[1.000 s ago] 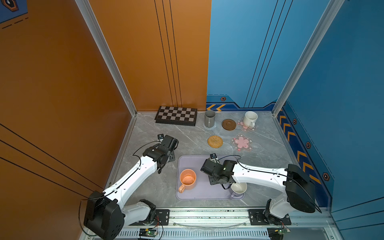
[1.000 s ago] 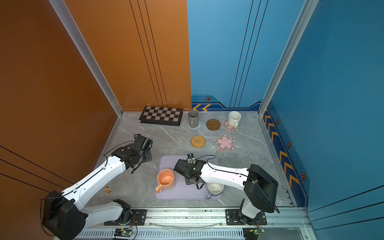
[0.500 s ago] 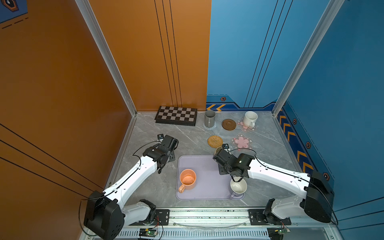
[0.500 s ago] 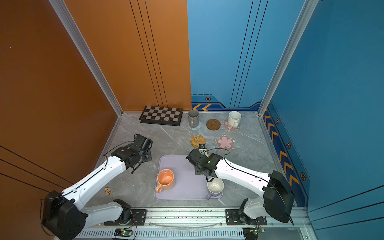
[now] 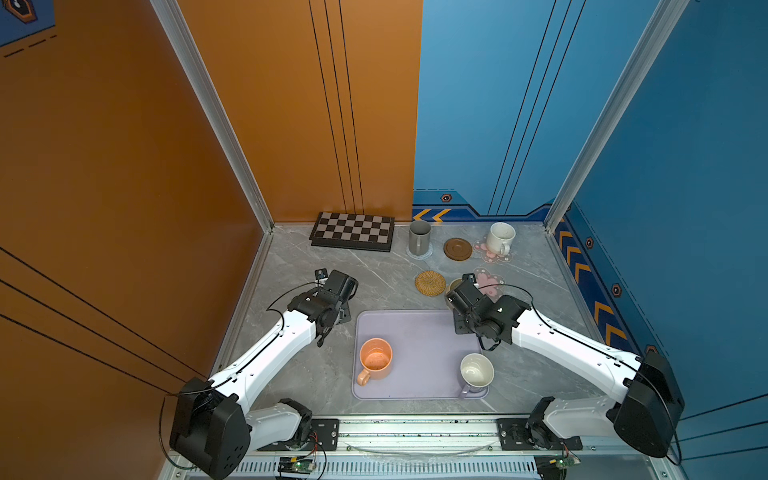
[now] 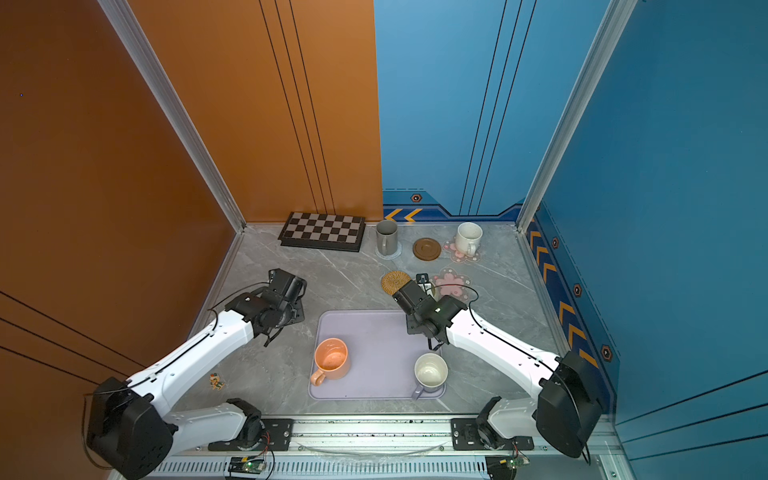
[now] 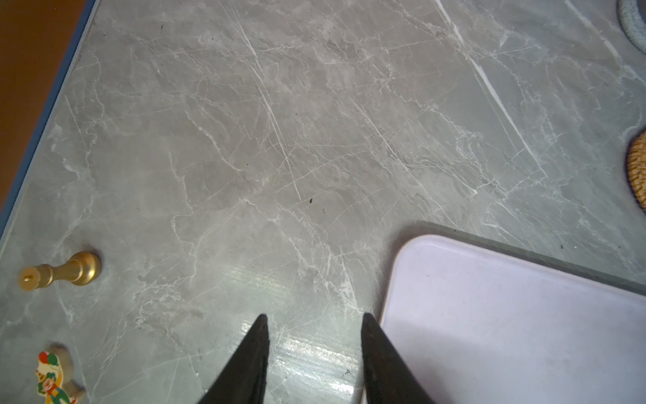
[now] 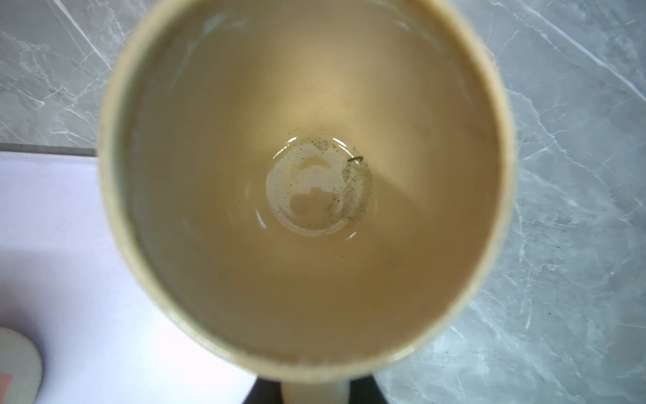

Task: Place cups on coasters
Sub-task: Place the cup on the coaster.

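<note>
My right gripper (image 8: 314,391) is shut on the handle of the beige-yellow cup (image 8: 307,182), which hangs above the lavender tray's far right corner. In a top view only a sliver of this cup (image 5: 454,286) shows under the gripper, between the rattan coaster (image 5: 430,283) and a bare pink-flower coaster (image 5: 489,283). The brown wooden coaster (image 5: 457,249) is bare too. The grey cup (image 5: 419,237) stands on the pale-blue coaster (image 5: 428,253). The speckled white cup (image 5: 500,237) stands on a pink-flower coaster (image 5: 482,250). Orange cup (image 5: 376,359) and lavender cup (image 5: 476,371) stand on the tray. My left gripper (image 7: 314,316) is open and holds nothing.
The lavender tray (image 5: 415,332) lies at the front middle, and its corner (image 7: 489,314) is beside my left fingers. A chequered board (image 5: 353,237) lies at the back left. A gold chess pawn (image 7: 63,271) and a small clown figure (image 6: 216,381) lie by the left wall.
My right arm has carried the beige-yellow cup from over the tray's middle towards the far right, to the tray's far corner. The left arm has not moved.
</note>
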Robot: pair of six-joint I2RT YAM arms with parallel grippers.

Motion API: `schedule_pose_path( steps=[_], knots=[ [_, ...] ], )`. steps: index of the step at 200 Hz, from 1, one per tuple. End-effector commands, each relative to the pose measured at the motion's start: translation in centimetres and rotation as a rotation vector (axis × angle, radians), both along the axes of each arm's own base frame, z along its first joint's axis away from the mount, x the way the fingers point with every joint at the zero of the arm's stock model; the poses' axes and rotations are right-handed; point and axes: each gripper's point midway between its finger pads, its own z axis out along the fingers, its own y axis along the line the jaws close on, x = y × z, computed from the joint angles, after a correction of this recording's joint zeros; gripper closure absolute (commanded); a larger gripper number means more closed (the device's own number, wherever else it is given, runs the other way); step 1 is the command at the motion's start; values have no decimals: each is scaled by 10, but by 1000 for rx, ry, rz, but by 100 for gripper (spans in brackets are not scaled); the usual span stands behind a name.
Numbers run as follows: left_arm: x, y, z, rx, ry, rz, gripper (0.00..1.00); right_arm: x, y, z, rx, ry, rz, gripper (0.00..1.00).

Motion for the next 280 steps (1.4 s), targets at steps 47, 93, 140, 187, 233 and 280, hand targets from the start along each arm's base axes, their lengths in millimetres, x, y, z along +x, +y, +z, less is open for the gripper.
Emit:
schedule_pose_path(
  steps=[47,93,140,187,233,280],
  knots=[
    [-1,5,-7,12,30,32,56,45,-23,54,2,-143,-42,100],
    [5,4,3,6,2,40,57,64,-31,63,19,-158,-55,100],
    [19,1,15,0,-22,51,56,87,-37,68,45,-151,-59,100],
    [40,-8,26,-13,-37,52,57,107,-44,73,58,-163,-67,100],
    [61,-17,35,-7,-44,32,57,132,-49,68,101,-175,-89,100],
    [88,-26,49,-1,-57,-7,58,160,-46,67,100,-192,-81,100]
  ],
)
